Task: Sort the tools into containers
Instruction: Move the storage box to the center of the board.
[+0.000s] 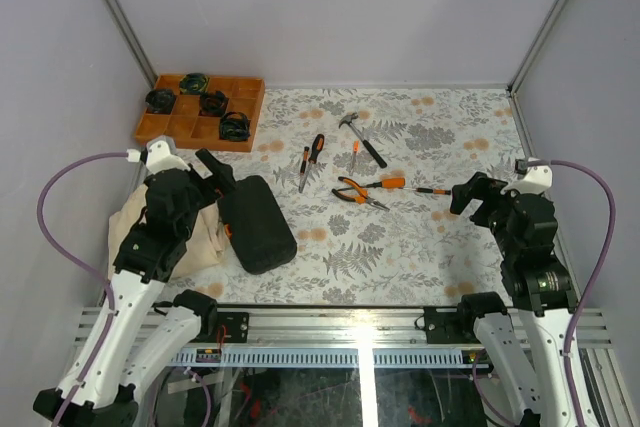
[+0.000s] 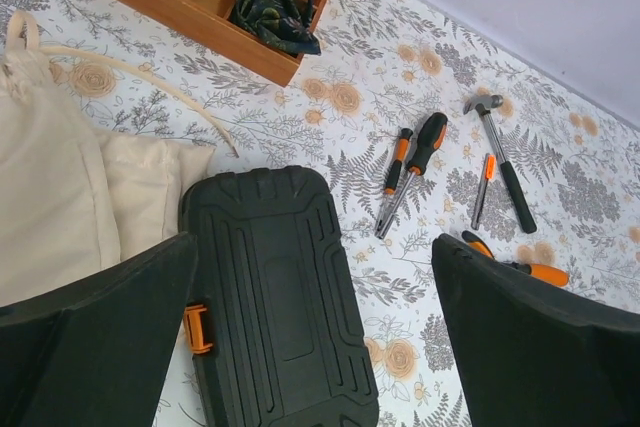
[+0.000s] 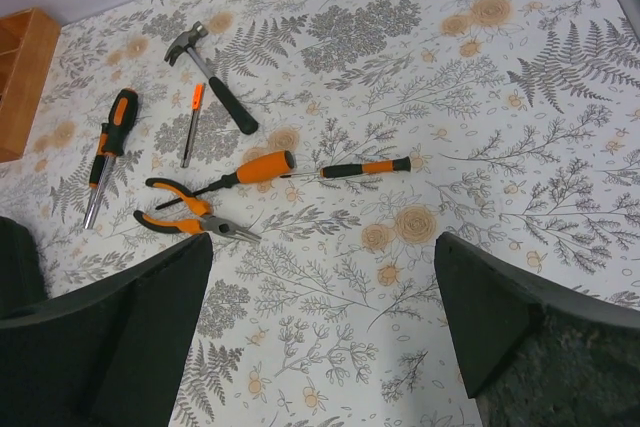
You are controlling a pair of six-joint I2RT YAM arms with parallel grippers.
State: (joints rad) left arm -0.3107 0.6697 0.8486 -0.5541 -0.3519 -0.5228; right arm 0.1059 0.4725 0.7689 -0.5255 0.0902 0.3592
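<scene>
The closed black tool case [image 1: 257, 224] lies at the left of the table, its orange latch [image 2: 197, 328] facing the cloth bag. The left gripper [image 1: 222, 179] hovers open above the case [image 2: 275, 287], nothing between its fingers. The tools lie loose mid-table: two screwdrivers [image 1: 310, 160] side by side, a hammer [image 1: 362, 139], a small screwdriver [image 1: 354, 156], pliers [image 1: 360, 193], an orange-handled screwdriver [image 1: 385, 184] and a thin screwdriver [image 1: 432, 190]. The right gripper [image 1: 462, 195] hangs open just right of them. In the right wrist view the pliers [image 3: 185, 219] and thin screwdriver [image 3: 365, 168] lie ahead of the open gripper [image 3: 322, 247].
An orange gridded tray [image 1: 200, 110] holding black-green coiled items [image 2: 275, 7] stands at the back left. A beige cloth bag [image 1: 190, 237] lies under the left arm, touching the case's left side. Grey walls close in the table on three sides.
</scene>
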